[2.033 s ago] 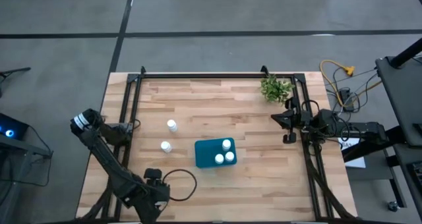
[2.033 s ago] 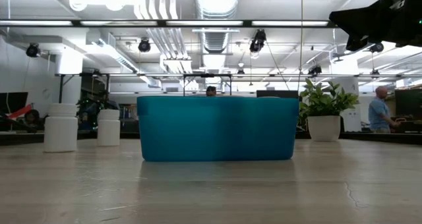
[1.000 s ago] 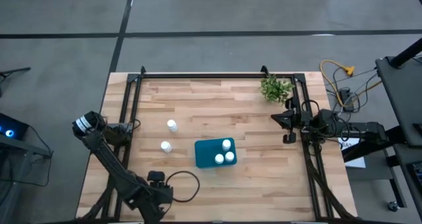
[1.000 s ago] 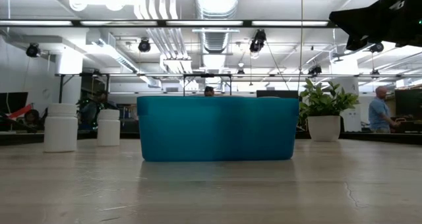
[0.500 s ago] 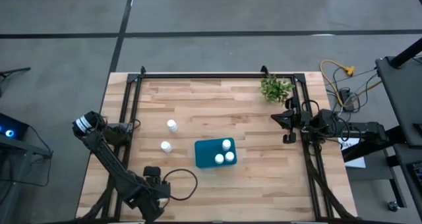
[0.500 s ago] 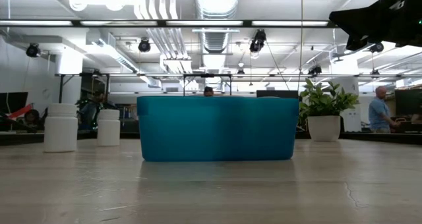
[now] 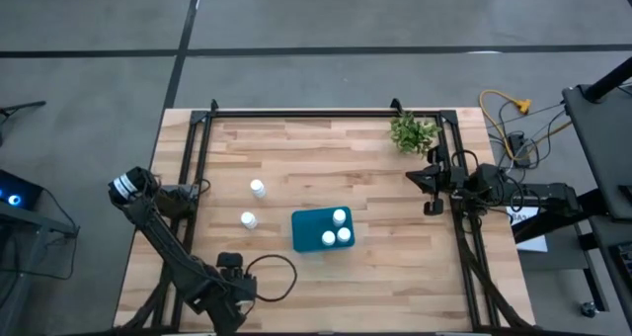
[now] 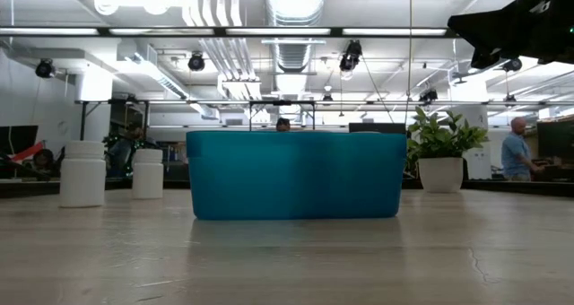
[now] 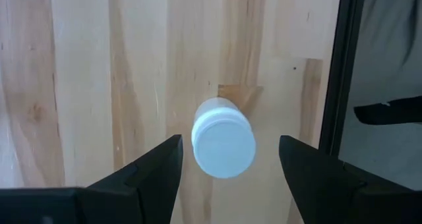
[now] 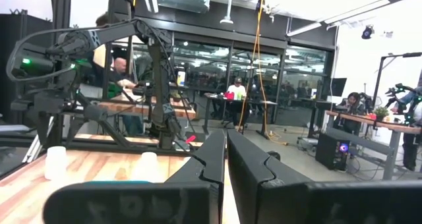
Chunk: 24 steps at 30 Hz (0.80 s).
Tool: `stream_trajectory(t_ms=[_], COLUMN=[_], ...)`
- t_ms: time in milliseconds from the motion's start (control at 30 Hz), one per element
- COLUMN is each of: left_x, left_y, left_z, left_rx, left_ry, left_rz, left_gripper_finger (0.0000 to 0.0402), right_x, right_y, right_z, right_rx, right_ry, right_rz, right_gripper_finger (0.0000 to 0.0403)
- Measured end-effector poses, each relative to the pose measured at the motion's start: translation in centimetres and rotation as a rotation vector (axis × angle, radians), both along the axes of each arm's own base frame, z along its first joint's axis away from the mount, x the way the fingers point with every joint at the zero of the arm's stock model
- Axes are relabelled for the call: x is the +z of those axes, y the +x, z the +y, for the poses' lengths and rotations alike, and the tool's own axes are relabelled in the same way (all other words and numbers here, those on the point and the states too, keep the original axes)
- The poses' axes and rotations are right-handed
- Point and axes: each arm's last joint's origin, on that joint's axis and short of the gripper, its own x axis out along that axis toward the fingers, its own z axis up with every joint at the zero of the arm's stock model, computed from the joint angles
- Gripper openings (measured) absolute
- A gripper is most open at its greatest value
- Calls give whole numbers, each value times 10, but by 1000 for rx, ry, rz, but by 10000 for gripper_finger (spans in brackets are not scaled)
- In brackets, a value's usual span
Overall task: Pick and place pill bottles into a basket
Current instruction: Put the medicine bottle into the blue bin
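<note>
The teal basket (image 7: 318, 229) stands at the table's middle and holds three white pill bottles (image 7: 337, 230). Two more bottles (image 7: 258, 189) (image 7: 249, 220) stand upright on the table left of it; the low view shows them too (image 8: 82, 173) (image 8: 148, 172), beside the basket (image 8: 296, 175). My left gripper (image 7: 233, 273) is at the near left, pointing down, open. In the left wrist view its fingers (image 9: 229, 140) stand on either side of one upright bottle (image 9: 223, 148) without touching it. My right gripper (image 7: 432, 188) waits shut at the right edge (image 10: 226, 145).
A small green plant (image 7: 412, 132) in a white pot stands at the far right corner. A black frame rail (image 9: 336, 92) runs close beside the bottle under my left gripper. A black cable loop (image 7: 276, 277) lies near the left arm. People show in the room beyond.
</note>
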Motion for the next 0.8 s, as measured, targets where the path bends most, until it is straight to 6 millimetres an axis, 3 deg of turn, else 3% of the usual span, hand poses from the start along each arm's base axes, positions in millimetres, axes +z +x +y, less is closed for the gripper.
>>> stream_trajectory(t_ms=[333, 800], left_x=[-19, -27], left_y=[-2, -5], left_z=[2, 5], left_rx=[-5, -5], left_ry=[-19, 3], left_rz=[17, 32], left_gripper_finger=[235, 235], right_x=[-1, -1], right_y=[0, 0], right_z=[0, 0], right_rx=[-1, -15], right_ry=[-2, 5], right_rz=[10, 10], right_gripper_finger=[8, 8])
